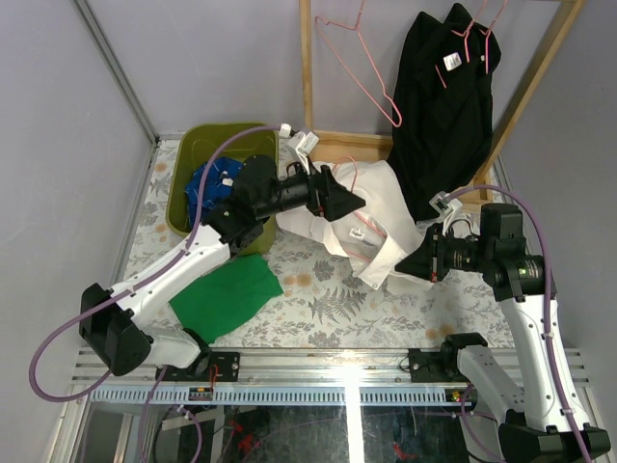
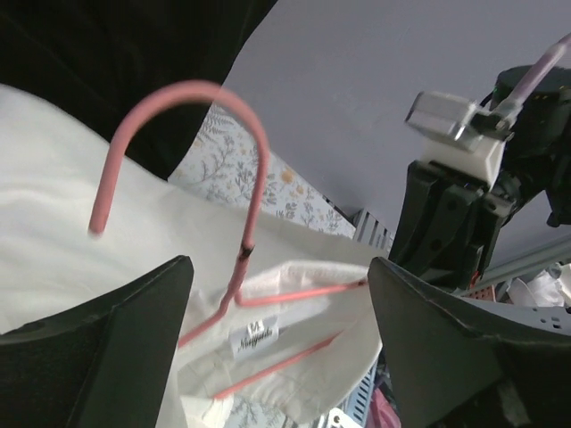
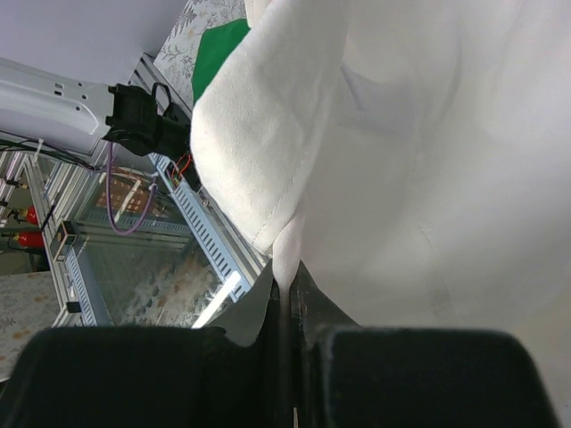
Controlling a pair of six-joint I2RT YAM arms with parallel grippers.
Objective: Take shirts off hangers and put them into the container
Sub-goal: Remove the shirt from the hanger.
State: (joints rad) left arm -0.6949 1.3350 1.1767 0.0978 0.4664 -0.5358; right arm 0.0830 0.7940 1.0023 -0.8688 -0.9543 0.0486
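Note:
The white shirt hangs spread between my two grippers over the middle of the table, with a pink hanger still inside its collar. My left gripper stands open at the collar, its jaws on either side of the hanger's neck without touching it. My right gripper is shut on a pinched fold of the white shirt at its lower right edge. The olive-green container at the back left holds the blue shirt. A black shirt hangs on a pink hanger on the rack.
An empty pink hanger hangs from the wooden rack frame at the back. A flat green cloth lies near the left arm's base. The right arm sits just beyond the shirt in the left wrist view.

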